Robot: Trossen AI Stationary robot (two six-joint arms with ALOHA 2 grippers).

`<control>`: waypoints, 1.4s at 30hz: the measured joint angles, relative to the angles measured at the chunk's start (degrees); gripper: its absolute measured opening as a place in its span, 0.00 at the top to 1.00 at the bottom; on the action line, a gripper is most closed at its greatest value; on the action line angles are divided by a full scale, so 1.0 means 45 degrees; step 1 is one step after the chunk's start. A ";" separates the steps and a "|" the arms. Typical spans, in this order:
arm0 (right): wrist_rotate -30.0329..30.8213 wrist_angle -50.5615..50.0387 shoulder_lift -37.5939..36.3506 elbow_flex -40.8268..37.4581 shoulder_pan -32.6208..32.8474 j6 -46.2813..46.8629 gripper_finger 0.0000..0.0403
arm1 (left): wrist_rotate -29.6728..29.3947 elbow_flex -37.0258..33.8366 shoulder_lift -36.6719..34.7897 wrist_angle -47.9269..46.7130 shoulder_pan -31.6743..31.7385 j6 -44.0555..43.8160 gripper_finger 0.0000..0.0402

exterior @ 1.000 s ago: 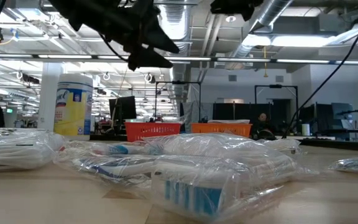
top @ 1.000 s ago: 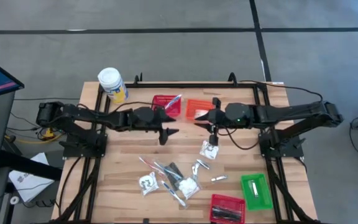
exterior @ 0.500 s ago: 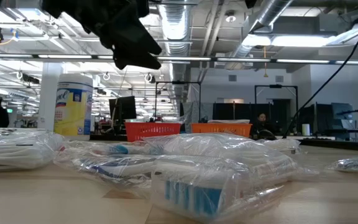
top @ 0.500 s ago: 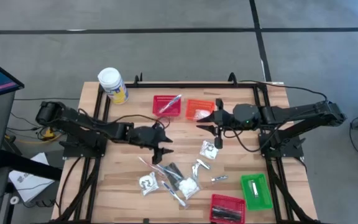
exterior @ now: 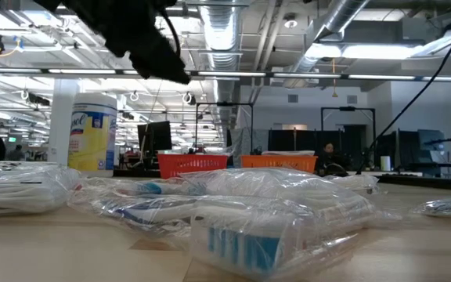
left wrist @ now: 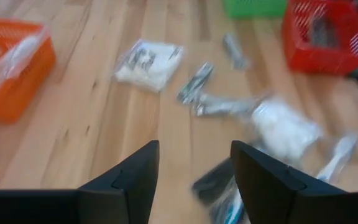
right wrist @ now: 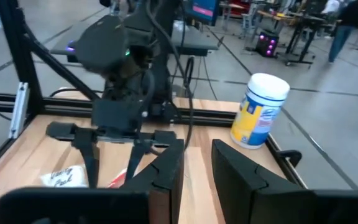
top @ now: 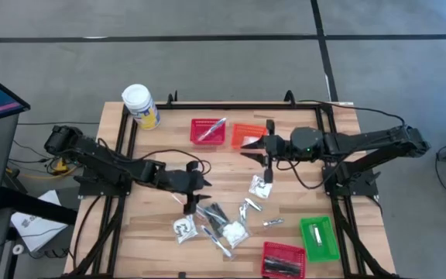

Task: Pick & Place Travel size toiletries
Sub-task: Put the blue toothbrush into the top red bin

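Note:
The travel size toiletries (top: 221,223) lie loose on the wooden table: clear-wrapped white packets and slim silver sticks, with one packet (top: 260,186) apart to the right. In the left wrist view they spread ahead, among them a white bundle (left wrist: 284,121). My left gripper (top: 196,198) hovers open just above the far-left edge of that pile, nothing between its fingers (left wrist: 194,149). My right gripper (top: 248,149) hangs over the near side of the orange basket (top: 246,136). A narrow gap shows between its fingers (right wrist: 197,155), with nothing in it.
A red basket (top: 207,130) holding a stick stands beside the orange one, which holds a white packet. A green basket (top: 318,236) and another red basket (top: 283,260) sit at the near right. A white-lidded yellow jar (top: 139,105) stands at the far left corner.
My left gripper has swung from beside the far red basket toward the table's near edge and slightly down, rolling a little. It now stands over the pile of toiletries. The toiletries have not moved.

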 joint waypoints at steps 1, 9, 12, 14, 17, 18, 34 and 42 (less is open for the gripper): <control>0.0000 -0.0016 0.0002 0.0000 -0.0068 0.0046 0.81 | -0.0011 0.0000 0.0021 -0.0319 0.0000 0.0009 0.53; -0.0002 -0.0155 0.0014 0.0000 0.0020 0.0232 0.81 | 0.1004 0.0000 0.2010 -0.1402 0.0280 0.0352 0.62; -0.0005 -0.0072 0.0009 0.0000 0.0022 0.0185 0.81 | 0.2015 0.0090 0.2886 -0.1104 0.0447 0.0048 0.64; -0.0003 -0.0099 0.0000 0.0000 0.0013 0.0169 0.81 | 0.2439 0.0377 0.3353 -0.1017 0.0399 -0.0491 0.64; 0.0000 -0.0247 -0.0010 0.0005 0.0002 0.0169 0.81 | 0.2931 0.0659 0.3765 -0.1030 0.0022 -0.0680 0.65; -0.0001 -0.0351 -0.0010 0.0005 -0.0047 0.0169 0.81 | 0.3000 0.0747 0.3880 -0.1082 -0.0062 -0.0590 0.65; 0.0000 -0.0788 -0.0015 0.0005 -0.0100 0.0263 0.81 | 0.3626 0.1437 0.5028 -0.0943 0.0243 0.0206 0.65; 0.0000 -0.0696 -0.0015 0.0005 -0.0095 0.0282 0.81 | 0.1566 0.1457 0.5133 -0.0983 0.0922 0.0306 0.69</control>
